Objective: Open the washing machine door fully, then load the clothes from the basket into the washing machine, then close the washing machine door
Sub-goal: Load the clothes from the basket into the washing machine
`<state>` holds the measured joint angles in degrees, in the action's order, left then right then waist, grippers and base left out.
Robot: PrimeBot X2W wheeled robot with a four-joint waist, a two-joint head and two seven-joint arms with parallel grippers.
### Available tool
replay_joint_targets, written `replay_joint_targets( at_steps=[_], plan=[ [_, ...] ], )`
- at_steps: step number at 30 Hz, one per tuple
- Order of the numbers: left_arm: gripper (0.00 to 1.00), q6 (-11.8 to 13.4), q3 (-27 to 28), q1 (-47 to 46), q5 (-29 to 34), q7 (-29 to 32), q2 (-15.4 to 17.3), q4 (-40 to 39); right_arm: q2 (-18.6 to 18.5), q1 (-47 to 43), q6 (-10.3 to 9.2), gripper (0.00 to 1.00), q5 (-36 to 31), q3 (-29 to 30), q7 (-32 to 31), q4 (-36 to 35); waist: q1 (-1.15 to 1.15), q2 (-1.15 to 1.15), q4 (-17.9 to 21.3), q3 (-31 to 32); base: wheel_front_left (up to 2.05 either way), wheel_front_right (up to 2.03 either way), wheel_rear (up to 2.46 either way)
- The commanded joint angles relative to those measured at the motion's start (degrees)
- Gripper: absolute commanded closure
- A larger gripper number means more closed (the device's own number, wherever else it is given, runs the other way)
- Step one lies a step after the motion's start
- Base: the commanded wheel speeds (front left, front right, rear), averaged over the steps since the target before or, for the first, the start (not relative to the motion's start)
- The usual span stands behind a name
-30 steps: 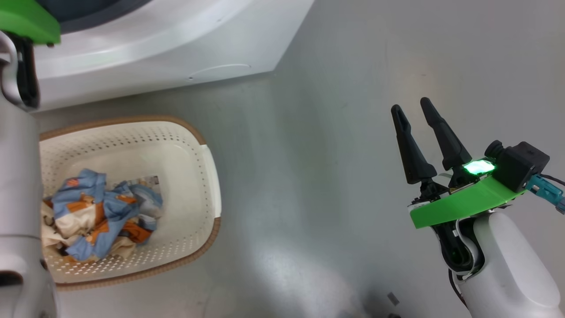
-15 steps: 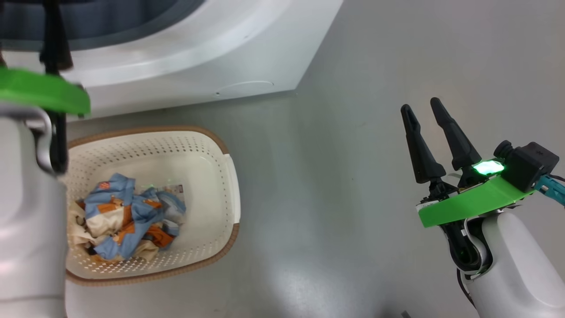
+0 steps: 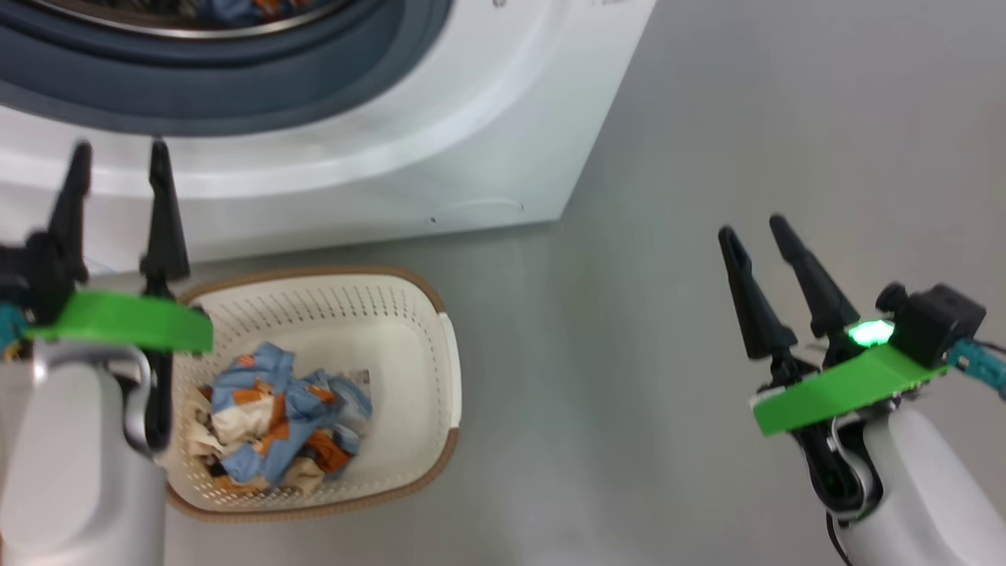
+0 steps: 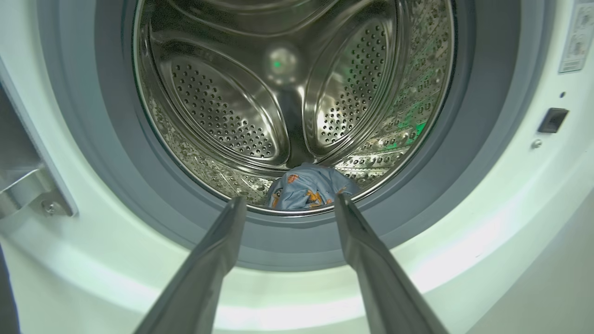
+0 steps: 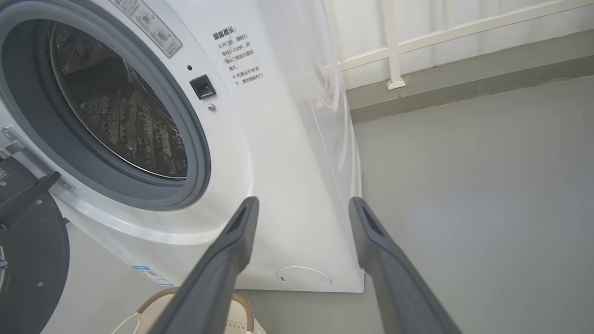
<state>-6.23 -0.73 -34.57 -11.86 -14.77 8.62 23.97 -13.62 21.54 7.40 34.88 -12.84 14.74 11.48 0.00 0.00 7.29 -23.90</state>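
Listing the load first, we find the clothes [image 3: 275,417] heaped in the basket [image 3: 314,273], which stands on the floor [image 3: 629,354] just before the washing machine [image 3: 471,134]. The heap lies below and to the right of the left gripper [image 3: 119,153]. That gripper points at the open drum [image 4: 222,106], fingers spread wide, holding nothing and touching nothing. The right gripper [image 3: 752,228] hangs well apart over bare floor, equally wide and empty. The clothes are crumpled light blue fabric with orange and cream patches, and beige cloth shows beneath. One more blue garment [image 4: 308,192] lies at the drum's front lip. The washing machine door [image 5: 32,260] stands swung open.
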Motion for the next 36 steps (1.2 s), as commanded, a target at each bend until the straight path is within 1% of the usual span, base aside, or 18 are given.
replay_joint_targets(
  at_steps=[1, 14, 21, 29, 36],
  plan=[
    [0.00, 0.2, 1.7, 1.1, -0.2, -0.2, 1.6, -1.8, -0.6, -2.2, 0.09, 0.00, 0.0, -1.4, 0.3, -1.0, 0.00, 0.00, -1.3, 2.9, 0.00, 0.00, 0.00],
    [0.00, 0.5, 1.6, 12.4, -1.0, -0.2, -0.2, -7.3, -2.2, -5.4, 0.09, 0.00, 0.6, -1.6, 0.3, 0.3, 0.00, 0.00, -4.0, 10.2, 0.00, 0.00, 0.00],
    [0.00, 0.9, 2.2, 18.8, -1.9, -0.2, -1.7, -10.7, -2.8, -7.5, 0.09, 0.00, 0.8, -1.3, 0.3, 0.9, 0.00, 0.00, -5.2, 13.9, 0.00, 0.00, 0.00],
    [0.00, 1.5, 2.7, 25.5, -2.3, -0.2, -2.7, -14.5, -3.5, -8.9, 0.09, 0.00, 0.8, -1.5, 0.3, 1.1, 0.00, 0.00, -5.9, 16.7, 0.00, 0.00, 0.00],
    [0.00, 2.2, 3.4, 29.5, -3.4, -0.2, -3.7, -16.0, -3.7, -10.4, 0.09, 0.00, 0.9, -1.5, 0.3, 1.1, 0.00, 0.00, -6.6, 18.5, 0.00, 0.00, 0.00]
  ],
)
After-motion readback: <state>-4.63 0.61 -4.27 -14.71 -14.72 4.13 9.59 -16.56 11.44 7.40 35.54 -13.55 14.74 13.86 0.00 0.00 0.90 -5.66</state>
